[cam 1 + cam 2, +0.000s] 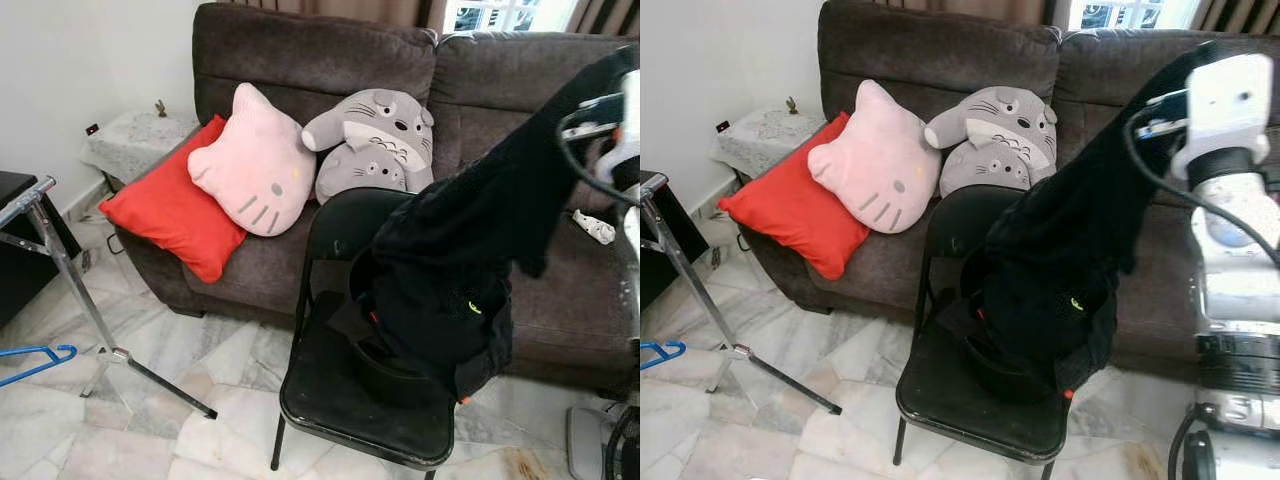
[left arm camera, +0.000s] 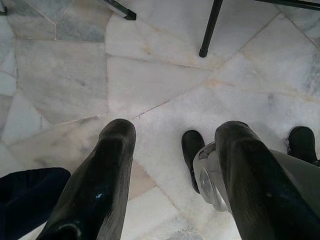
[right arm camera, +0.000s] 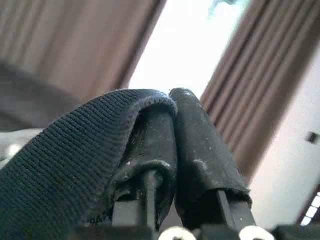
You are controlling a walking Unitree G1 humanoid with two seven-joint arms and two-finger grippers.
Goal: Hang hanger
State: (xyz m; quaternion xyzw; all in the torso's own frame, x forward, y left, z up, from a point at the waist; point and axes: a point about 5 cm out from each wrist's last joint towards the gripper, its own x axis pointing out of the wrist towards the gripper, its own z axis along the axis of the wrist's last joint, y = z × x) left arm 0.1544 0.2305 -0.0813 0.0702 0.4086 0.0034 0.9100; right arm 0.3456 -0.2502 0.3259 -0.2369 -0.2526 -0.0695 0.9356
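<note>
Fabric is pinched between the closed fingers (image 3: pixel 200 150) of my right hand (image 3: pixel 172 107), raised high on the right with curtains (image 3: pixel 75 45) and a bright window (image 3: pixel 185 45) beyond it; the black garment (image 1: pixel 470 260) drapes down from there onto the black folding chair (image 1: pixel 340 400) in front of me, bunched over its seat and backrest; the blue hanger (image 1: pixel 35 362) is up above the marble floor (image 1: pixel 200 370) at the far left edge, near the metal stand (image 1: pixel 70 270), well apart from the chair; my left hand (image 2: pixel 175 150) hangs low, pointing at the floor, fingers spread apart and holding nothing, with a chair leg (image 2: pixel 210 27) beyond it; behind the chair stands a dark brown sofa (image 1: pixel 320 60) carrying a red cushion (image 1: pixel 165 210), a pink cat-face pillow (image 1: pixel 255 165) leaning against it, and a grey plush pillow (image 1: pixel 375 140) to the right; a small side table with a lace cloth (image 1: pixel 135 140) sits at the sofa's left end.
</note>
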